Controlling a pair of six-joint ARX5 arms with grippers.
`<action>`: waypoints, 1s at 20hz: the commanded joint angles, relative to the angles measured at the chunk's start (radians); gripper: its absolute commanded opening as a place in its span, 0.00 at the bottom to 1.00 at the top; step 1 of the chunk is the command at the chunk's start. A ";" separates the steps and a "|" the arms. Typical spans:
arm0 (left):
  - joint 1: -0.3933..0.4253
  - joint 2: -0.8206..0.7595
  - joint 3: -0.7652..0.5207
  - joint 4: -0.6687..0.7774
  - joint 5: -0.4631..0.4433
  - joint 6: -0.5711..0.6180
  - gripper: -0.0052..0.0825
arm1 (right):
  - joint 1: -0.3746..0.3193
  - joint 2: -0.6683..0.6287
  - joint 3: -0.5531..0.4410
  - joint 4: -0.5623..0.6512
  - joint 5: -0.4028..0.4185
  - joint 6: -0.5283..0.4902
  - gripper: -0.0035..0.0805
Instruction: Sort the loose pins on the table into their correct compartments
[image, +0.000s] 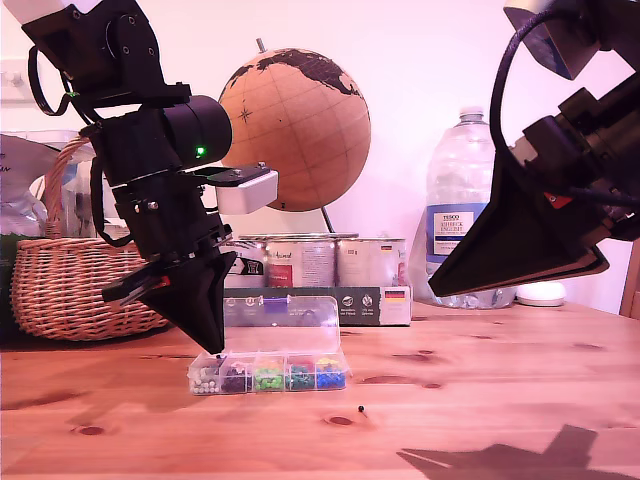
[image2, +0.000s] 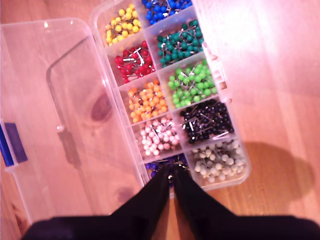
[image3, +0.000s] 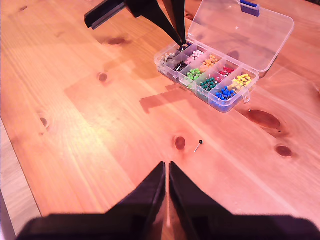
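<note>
One loose pin (image: 361, 409) with a dark ball head lies on the pine table (image: 500, 400), in front of the clear box (image: 206, 366) and towards the exterior view's right. It shows again (image3: 199, 145) just beyond my second gripper (image3: 166, 165), which is shut and held high above the wood. My first gripper (image2: 171, 172) is shut, its tips down at the box's end cell of dark blue heads (image2: 156, 163), between the pink (image2: 160, 135) and white (image2: 217, 160) compartments. I cannot tell whether a pin sits between the tips. The hinged lid (image2: 75, 100) stands open.
Behind the box stand a dark cardboard tray (image: 330, 305) of tins (image: 300, 260), a cork globe (image: 295, 125), a wicker basket (image: 70, 280) at the exterior view's left and a water bottle (image: 460, 200) towards its right. The second arm (image: 540, 220) hangs overhead there.
</note>
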 joint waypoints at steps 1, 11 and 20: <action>-0.001 0.026 0.008 0.003 0.000 -0.002 0.07 | 0.005 0.006 0.014 0.003 0.000 -0.006 0.03; -0.001 0.025 0.010 0.006 -0.008 -0.002 0.16 | 0.005 0.006 0.014 0.003 0.000 -0.006 0.03; -0.038 -0.057 0.044 -0.100 -0.025 -0.047 0.03 | 0.005 0.006 0.014 0.003 0.001 -0.006 0.03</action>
